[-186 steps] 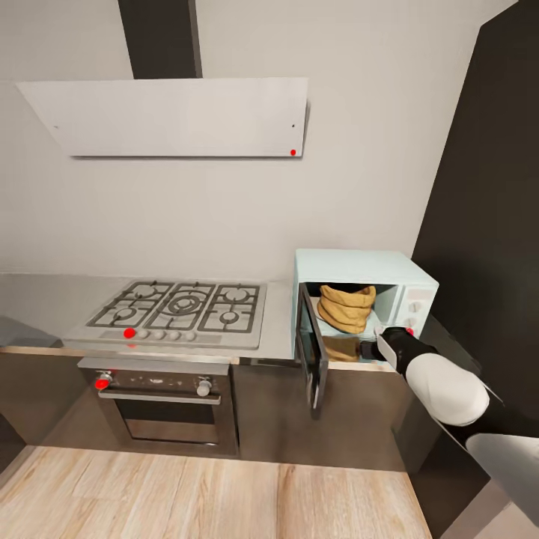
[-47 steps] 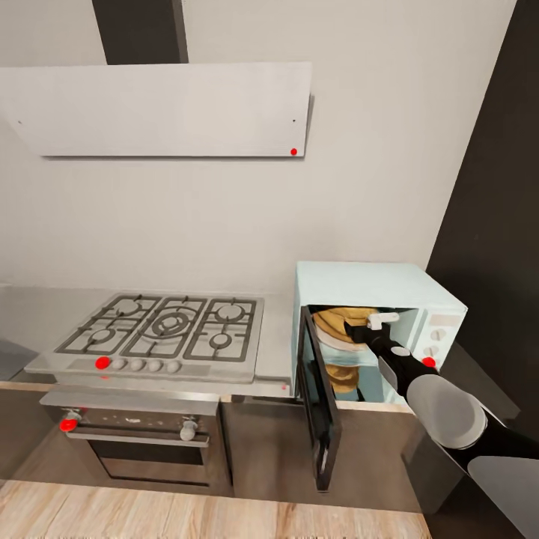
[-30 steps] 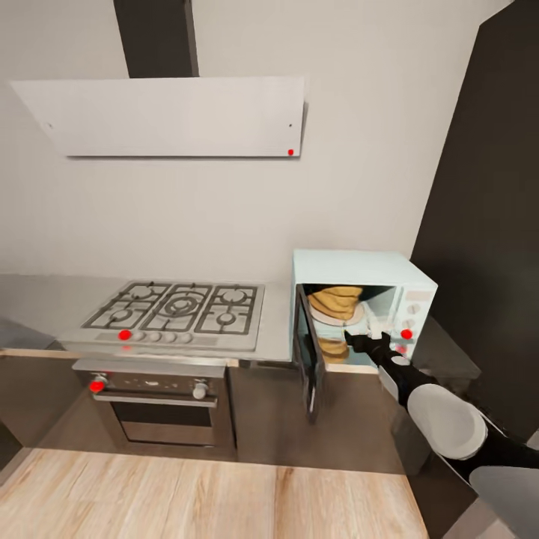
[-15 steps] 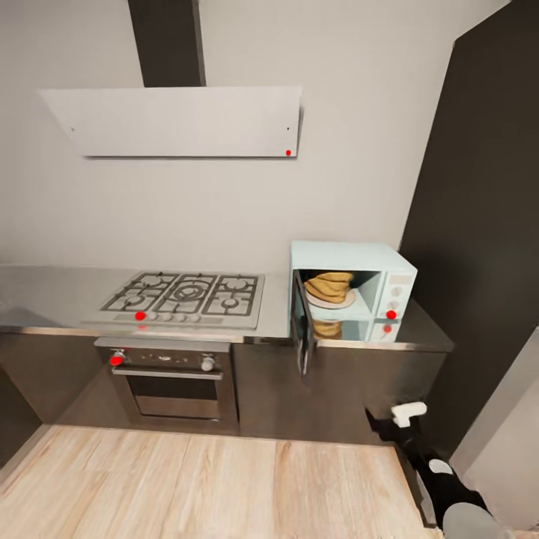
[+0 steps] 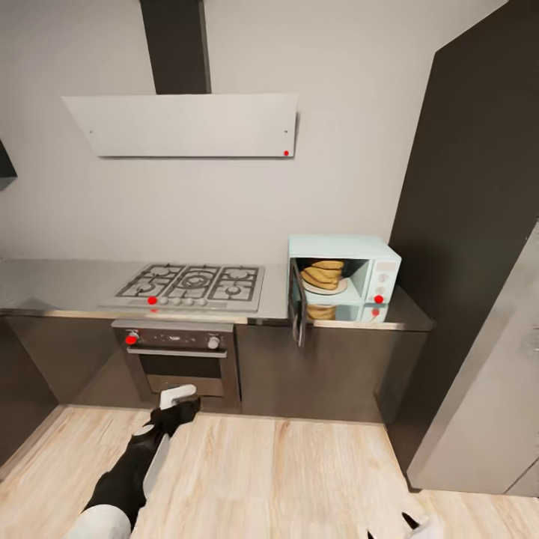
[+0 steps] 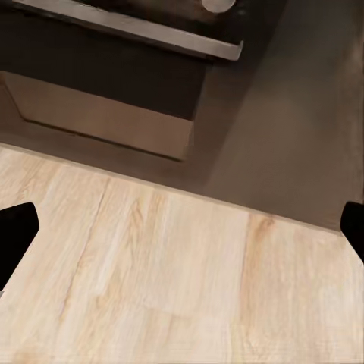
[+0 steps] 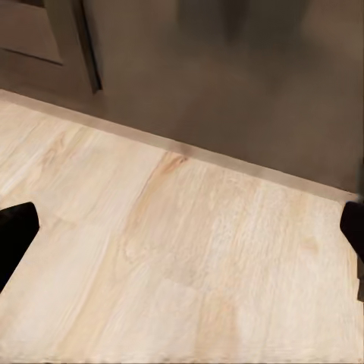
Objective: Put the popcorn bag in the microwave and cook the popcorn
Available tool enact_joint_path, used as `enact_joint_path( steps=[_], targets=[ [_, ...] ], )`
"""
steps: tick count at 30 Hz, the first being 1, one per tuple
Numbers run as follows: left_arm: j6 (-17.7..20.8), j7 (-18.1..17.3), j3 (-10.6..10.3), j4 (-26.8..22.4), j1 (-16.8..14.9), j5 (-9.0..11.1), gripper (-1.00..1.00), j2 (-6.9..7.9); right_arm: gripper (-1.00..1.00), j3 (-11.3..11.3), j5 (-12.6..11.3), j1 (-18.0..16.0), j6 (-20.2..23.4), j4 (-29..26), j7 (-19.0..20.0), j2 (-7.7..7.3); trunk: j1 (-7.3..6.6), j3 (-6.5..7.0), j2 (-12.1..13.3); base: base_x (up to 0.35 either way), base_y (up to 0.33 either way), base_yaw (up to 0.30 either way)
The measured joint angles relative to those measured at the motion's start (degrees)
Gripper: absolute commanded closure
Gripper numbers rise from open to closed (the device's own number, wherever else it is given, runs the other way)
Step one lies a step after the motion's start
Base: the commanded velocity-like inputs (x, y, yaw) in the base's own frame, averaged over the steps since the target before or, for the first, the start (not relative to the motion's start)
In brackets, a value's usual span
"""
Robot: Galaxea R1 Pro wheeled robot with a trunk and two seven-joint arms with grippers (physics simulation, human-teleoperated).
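Note:
The pale-blue microwave (image 5: 343,275) stands on the grey countertop (image 5: 60,281) at its right end. Its dark door (image 5: 298,313) hangs open toward the room. Inside lies the tan popcorn bag (image 5: 323,273), slumped on a pale plate; no popcorn can be made out. My left gripper (image 5: 178,402) hangs low over the wood floor in front of the oven, open and empty, its fingers (image 6: 15,236) far apart in the left wrist view. My right gripper (image 5: 391,526) sits at the head view's bottom edge, also open, its fingers (image 7: 14,235) wide over bare floor.
A steel gas hob (image 5: 193,285) sits left of the microwave, above a built-in oven (image 5: 180,359). A flat white hood (image 5: 187,124) hangs on the wall. A tall fridge with a dark side (image 5: 471,209) and a grey front closes off the right side. Pale wood floor (image 5: 284,479) lies between me and the cabinets.
The camera has pulled back from the counter. My right gripper left the microwave cavity and dropped to floor height. My left arm has come into view. The bag stays inside.

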Motion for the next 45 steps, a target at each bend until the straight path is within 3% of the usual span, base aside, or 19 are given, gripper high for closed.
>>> enact_joint_path(
  steps=[2, 6, 8, 10, 16, 26, 34, 43, 45],
  targets=[
    [2.8, 0.2, 0.0, 0.1, -5.1, 0.0, -1.00, -0.05, -1.00, 0.1, 0.1, 2.4, -3.1, 0.2, 0.1, 0.87, 0.00, -0.01, 0.0, -0.341, -0.056, 0.000],
    [11.0, 0.4, -0.1, 1.1, -13.8, 0.0, -1.00, -0.16, -1.00, -0.1, -0.1, 3.9, -4.6, 0.2, -0.5, 3.01, -0.01, 0.01, 0.0, -0.284, -0.058, 0.000],
    [13.4, 0.4, -0.2, 2.4, -16.8, -0.1, -1.00, -0.23, -1.00, -0.2, -0.2, 4.1, -4.8, 0.2, -0.7, 3.38, -0.02, 0.00, 0.0, -0.082, -0.017, 0.000],
    [14.1, 0.4, -0.2, 3.0, -17.7, -0.1, -1.00, -0.63, -1.00, -0.3, -0.2, 4.1, -4.7, 0.3, -0.8, 3.49, -0.03, -0.01, 0.0, -0.031, -0.006, -0.012],
    [14.5, 0.3, -0.2, 3.4, -15.3, -0.1, -1.00, -1.80, -1.00, -0.1, 0.1, 4.2, -4.8, 0.4, -0.9, 4.56, -0.06, -0.01, 0.0, 0.118, -0.001, -0.245],
    [14.6, -0.2, 0.0, 3.4, -16.9, 0.1, -1.00, -1.79, -1.00, -0.1, 0.2, 4.6, -4.7, 0.4, -0.8, 4.70, -0.07, -0.01, 0.0, 0.335, 0.000, -0.290],
    [14.6, -0.4, 0.0, 3.5, -16.7, 0.0, -1.00, -2.11, -1.00, -0.1, 0.2, 5.4, -4.7, 0.2, -0.8, 4.71, -0.05, -0.01, 0.0, 0.261, 0.000, -0.055],
    [14.4, -0.5, -0.4, 3.4, -16.3, -0.1, -1.00, -4.53, -1.00, 0.4, 0.3, 5.4, -4.7, 0.4, -0.6, 4.71, -0.03, -0.01, 0.0, 0.018, 0.000, -0.261],
    [14.3, -0.4, -0.8, 2.8, -14.6, -0.3, -1.00, -5.72, -1.00, 0.4, 0.5, 5.6, -4.7, 0.4, -0.5, 4.71, -0.03, -0.02, 0.0, 0.000, 0.000, -0.299]
  ],
)
